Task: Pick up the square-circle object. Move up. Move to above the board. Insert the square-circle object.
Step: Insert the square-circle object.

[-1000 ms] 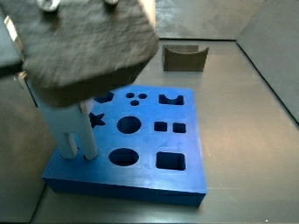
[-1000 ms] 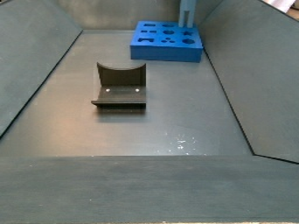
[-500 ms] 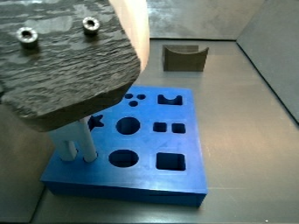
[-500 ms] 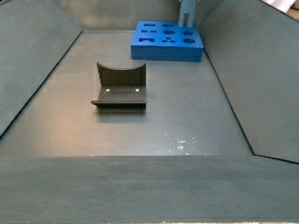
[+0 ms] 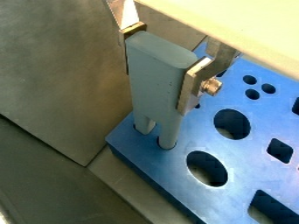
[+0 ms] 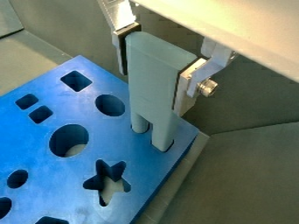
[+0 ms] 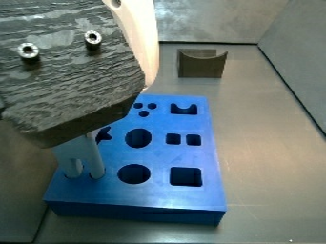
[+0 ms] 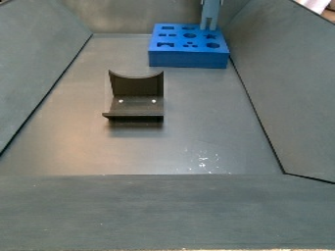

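Observation:
The square-circle object (image 5: pixel 156 83), a pale grey-blue slab, stands upright at a corner of the bright-blue board (image 5: pixel 239 171). Its two prongs reach down into the board's holes. My gripper (image 5: pixel 163 54) is shut on the slab's upper end, one silver finger (image 5: pixel 198 77) flat on each narrow side. Both wrist views show this, with the slab (image 6: pixel 158 87), gripper (image 6: pixel 156 58) and board (image 6: pixel 65 114). In a side view only the slab's lower end and prongs (image 7: pixel 84 162) show on the board (image 7: pixel 178 143) under the hand's dark housing (image 7: pixel 71 81). In a side view the slab (image 8: pixel 211 14) stands on the far board (image 8: pixel 190 46).
The dark fixture (image 8: pixel 133 96) stands on the grey floor in mid-bin, apart from the board; it also shows behind the board in a side view (image 7: pixel 200 62). Grey bin walls (image 5: pixel 59 70) rise close beside the board's corner where the slab stands.
The hand has come lower over the board. A second ago much of the slab showed under it; now only the slab's lower end and prongs show, standing on the board.

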Motion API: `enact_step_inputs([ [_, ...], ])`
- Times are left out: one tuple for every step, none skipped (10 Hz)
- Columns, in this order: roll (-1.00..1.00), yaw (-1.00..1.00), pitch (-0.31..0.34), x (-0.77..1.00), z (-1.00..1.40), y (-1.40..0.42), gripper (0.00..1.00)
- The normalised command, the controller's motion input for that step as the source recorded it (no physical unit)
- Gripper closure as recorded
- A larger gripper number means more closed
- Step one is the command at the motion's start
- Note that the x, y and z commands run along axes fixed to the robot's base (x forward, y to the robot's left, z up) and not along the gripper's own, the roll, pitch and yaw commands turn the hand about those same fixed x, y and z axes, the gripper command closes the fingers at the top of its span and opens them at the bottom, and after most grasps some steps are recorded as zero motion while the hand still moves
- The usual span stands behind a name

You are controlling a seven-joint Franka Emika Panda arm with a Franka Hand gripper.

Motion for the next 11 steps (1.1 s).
enact_step_inputs([
  [0.02,0.07,-0.214,0.07,-0.83,0.0,1.0],
  [0.03,0.07,-0.227,0.1,-0.8,0.0,1.0],
  [0.05,0.04,-0.243,0.14,-0.74,0.0,1.0],
  [0.07,0.02,-0.254,0.18,-0.7,0.0,1.0],
  [0.1,0.0,-0.266,0.23,-0.63,0.0,1.0],
  [0.12,0.0,-0.267,0.25,-0.6,0.0,1.0],
  [0.14,0.0,-0.26,0.23,-0.6,0.0,1.0],
  [0.12,0.04,-0.277,0.01,-0.65,-0.14,1.0],
  [0.04,0.0,-0.05,0.0,-0.14,-0.09,1.0],
  [0.41,0.0,-0.26,-0.24,-0.37,-0.09,1.0],
  [0.5,0.0,-0.253,-0.18,-0.22,-0.16,1.0],
])
